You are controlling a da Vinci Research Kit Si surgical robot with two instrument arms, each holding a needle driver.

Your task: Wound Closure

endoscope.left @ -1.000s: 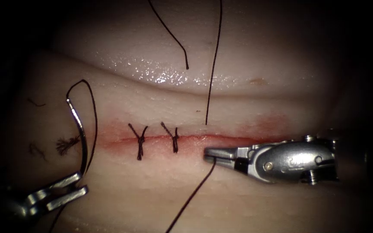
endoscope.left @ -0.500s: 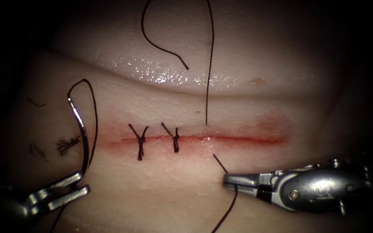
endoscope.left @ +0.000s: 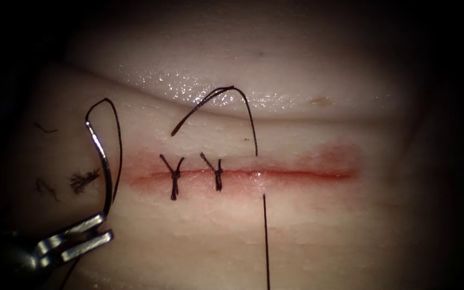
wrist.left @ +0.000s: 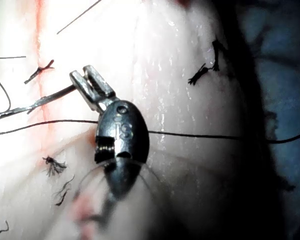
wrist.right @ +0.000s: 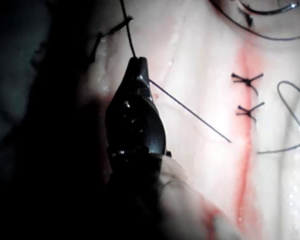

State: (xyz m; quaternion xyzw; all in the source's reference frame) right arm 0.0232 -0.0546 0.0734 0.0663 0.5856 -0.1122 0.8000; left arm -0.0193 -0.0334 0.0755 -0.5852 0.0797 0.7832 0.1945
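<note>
Thread is getting pulled taut below the cut; right gripper is clamping it, left gripper is holding the needle left of it.

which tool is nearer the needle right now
Left. The left tool grips the needle at one end, left of the stitches. The right tool is off at the tissue's edge, shut on the thread.
</note>
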